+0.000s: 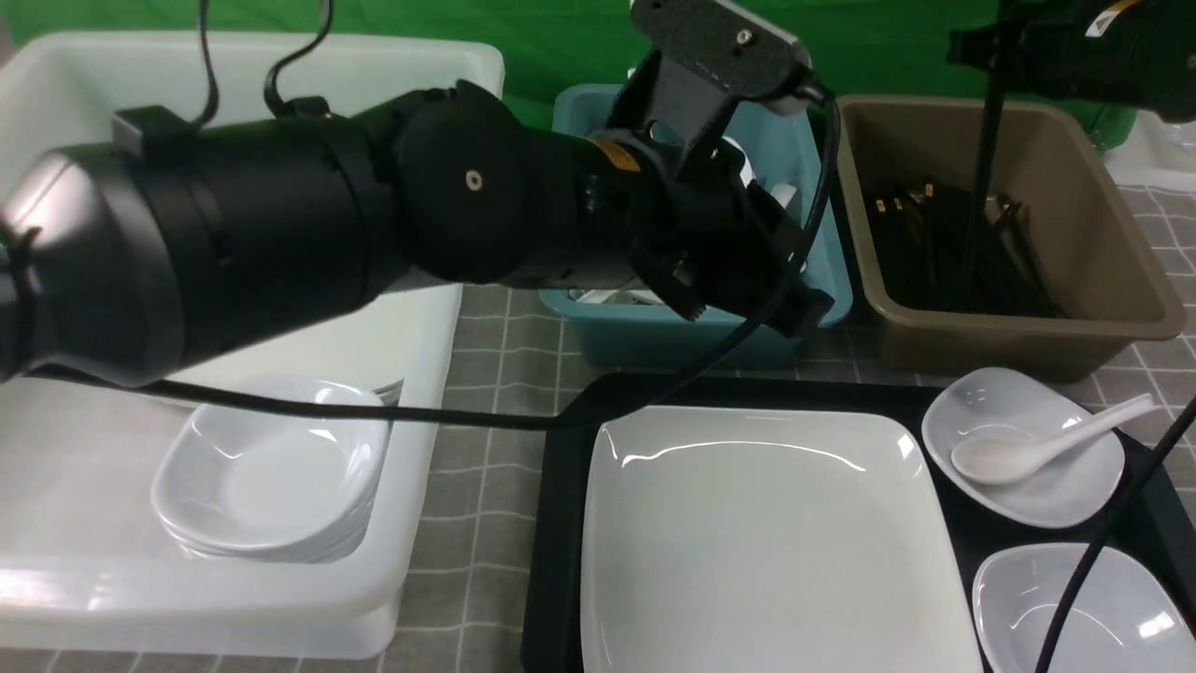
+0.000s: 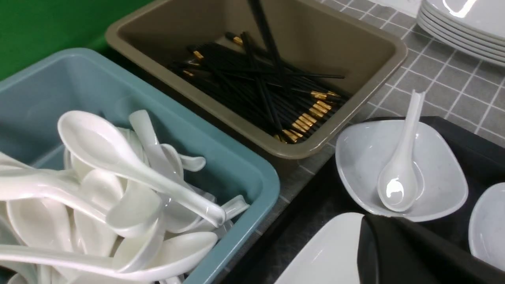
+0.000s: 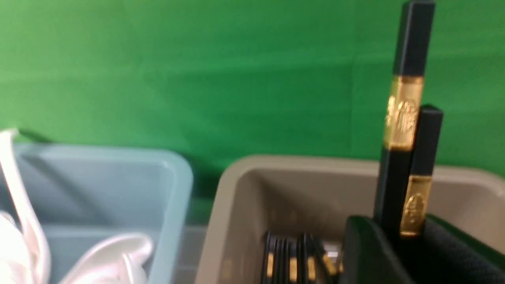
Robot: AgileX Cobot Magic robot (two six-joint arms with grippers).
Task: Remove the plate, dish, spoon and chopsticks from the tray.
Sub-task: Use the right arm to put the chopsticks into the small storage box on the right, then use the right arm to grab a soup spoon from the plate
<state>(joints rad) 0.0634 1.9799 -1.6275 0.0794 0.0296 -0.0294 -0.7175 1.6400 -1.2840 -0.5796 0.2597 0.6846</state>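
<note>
The large white square plate (image 1: 766,542) (image 2: 327,252) lies on the black tray (image 1: 561,523) (image 2: 307,213). Right of it a small white dish (image 1: 1056,495) (image 2: 438,173) holds the white spoon (image 1: 1028,453) (image 2: 400,177). My left gripper (image 1: 738,299) (image 2: 373,228) hangs shut and empty in front of the teal bin, above the tray's far edge. High at the back right, my right gripper (image 3: 406,236) is opening around the black chopsticks (image 3: 404,118) (image 1: 983,159). They stand upright, one slightly lower than the other, tips down inside the brown bin.
A teal bin (image 1: 635,336) (image 2: 236,165) full of white spoons and a brown bin (image 1: 1103,234) (image 2: 355,35) of chopsticks stand behind the tray. A white tub (image 1: 411,374) at left holds stacked dishes. A second dish (image 1: 1084,608) sits on the tray's near right.
</note>
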